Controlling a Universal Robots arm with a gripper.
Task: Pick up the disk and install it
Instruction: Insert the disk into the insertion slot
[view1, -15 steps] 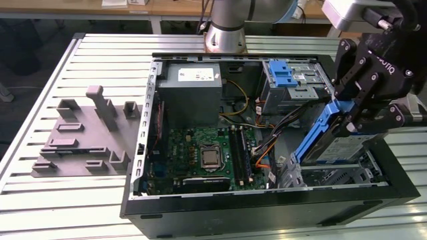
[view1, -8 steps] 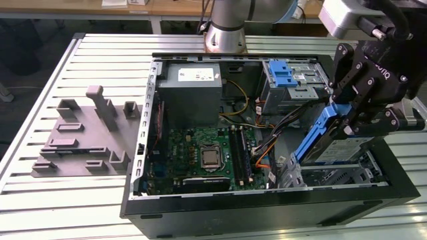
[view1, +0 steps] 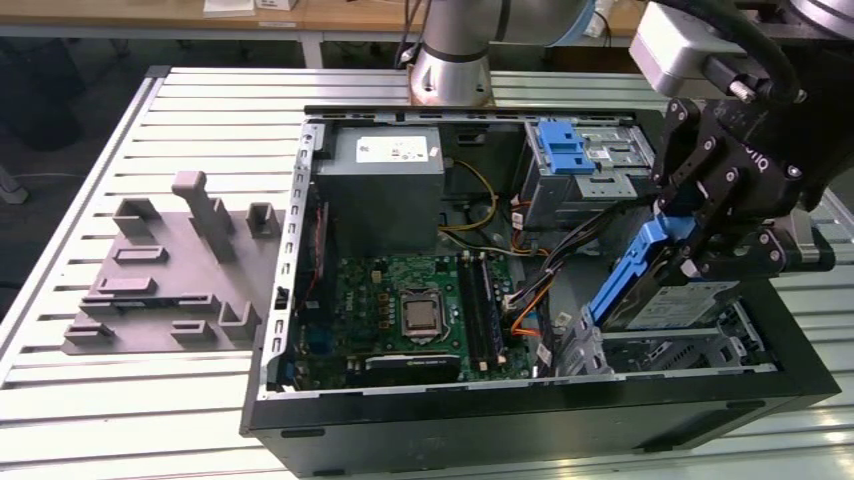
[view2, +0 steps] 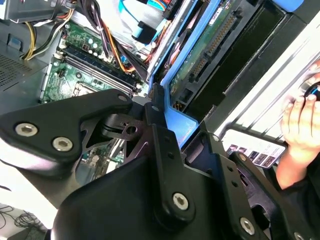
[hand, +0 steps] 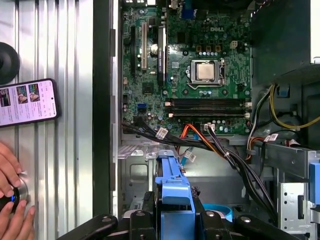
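1. The disk (view1: 674, 300) is held in the air over the front corner of the open case (view1: 534, 410), at the exterior view's right. It is tilted, with its blue caddy edge facing the motherboard (view1: 400, 300).
2. Its lower end sits at the mouth of the metal drive bay (view1: 694, 345). Whether it touches the bay cannot be told.
3. In the second wrist view the disk (view2: 210, 50) shows its circuit side and connector. In the first wrist view the caddy end of the disk (hand: 172, 185) points toward the motherboard (hand: 200, 75).
4. The end effector (view1: 691, 258) is clamped on the disk. In both wrist views its black fingers (hand: 150, 212) press the blue caddy from two sides (view2: 177, 122).
5. A bundle of black, orange and yellow cables (hand: 225, 150) runs between the disk and the motherboard.
6. Farther back in the case are a grey power supply (view1: 387, 170) and a second bay with a blue latch (view1: 567, 148).
7. The case lies on its side on a slatted metal desk (view1: 80, 400), with the arm's base (view1: 454, 50) behind it.
8. A grey fixture with upright blocks (view1: 174, 270) lies on the desk at the exterior view's left, well apart from the disk.
9. In the first wrist view a phone (hand: 27, 102) lies on the desk beside the case. Near it a person's hand (hand: 10, 180) rests on a small round object.
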